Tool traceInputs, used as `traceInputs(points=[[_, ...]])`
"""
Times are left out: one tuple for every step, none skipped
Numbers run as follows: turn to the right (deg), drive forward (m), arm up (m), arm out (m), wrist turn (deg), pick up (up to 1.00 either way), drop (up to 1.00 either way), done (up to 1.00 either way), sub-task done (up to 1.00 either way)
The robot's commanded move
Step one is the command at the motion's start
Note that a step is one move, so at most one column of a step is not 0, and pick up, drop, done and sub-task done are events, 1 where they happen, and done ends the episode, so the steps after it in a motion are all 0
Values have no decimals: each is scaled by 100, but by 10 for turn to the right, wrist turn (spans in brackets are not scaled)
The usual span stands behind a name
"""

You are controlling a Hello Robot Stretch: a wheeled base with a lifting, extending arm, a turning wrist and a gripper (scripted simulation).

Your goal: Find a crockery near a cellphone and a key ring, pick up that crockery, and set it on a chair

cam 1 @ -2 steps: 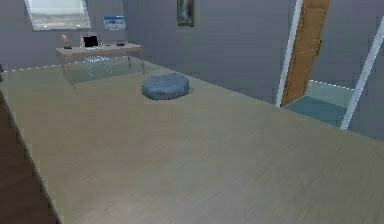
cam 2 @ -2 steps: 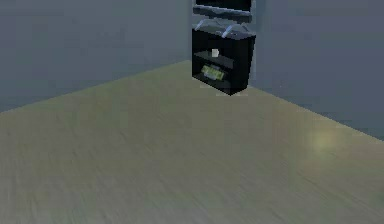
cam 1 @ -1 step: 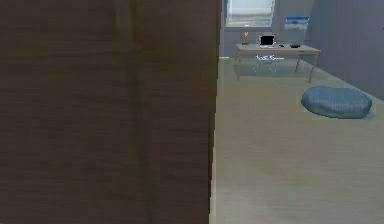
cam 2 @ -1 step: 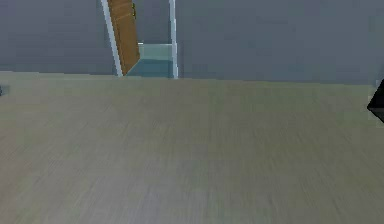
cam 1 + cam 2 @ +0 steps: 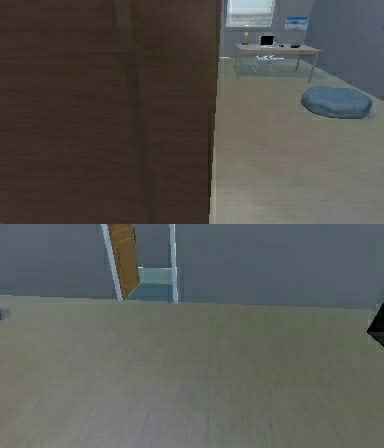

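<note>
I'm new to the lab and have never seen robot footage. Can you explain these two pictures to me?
They are simulator renders from a wheeled robot with one arm. The forward camera looks ahead: a dark wooden panel stands close at the left. Beyond it, a table under a window bears small things I cannot name, and a round blue-grey cushion lies on the floor. The side camera looks out where the arm reaches: floor, a grey wall and a doorway with a brown door.

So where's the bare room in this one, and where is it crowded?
Bare floor runs between the brown panel and the blue cushion, up to the desk. In the arm side view it lies bare up to the wall and doorway. The desk's top is crowded.
</note>
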Motion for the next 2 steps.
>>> traceInputs(points=[[-180, 0, 0, 0, 0, 0, 0, 0, 0], [-450, 0, 0, 0, 0, 0, 0, 0, 0]])
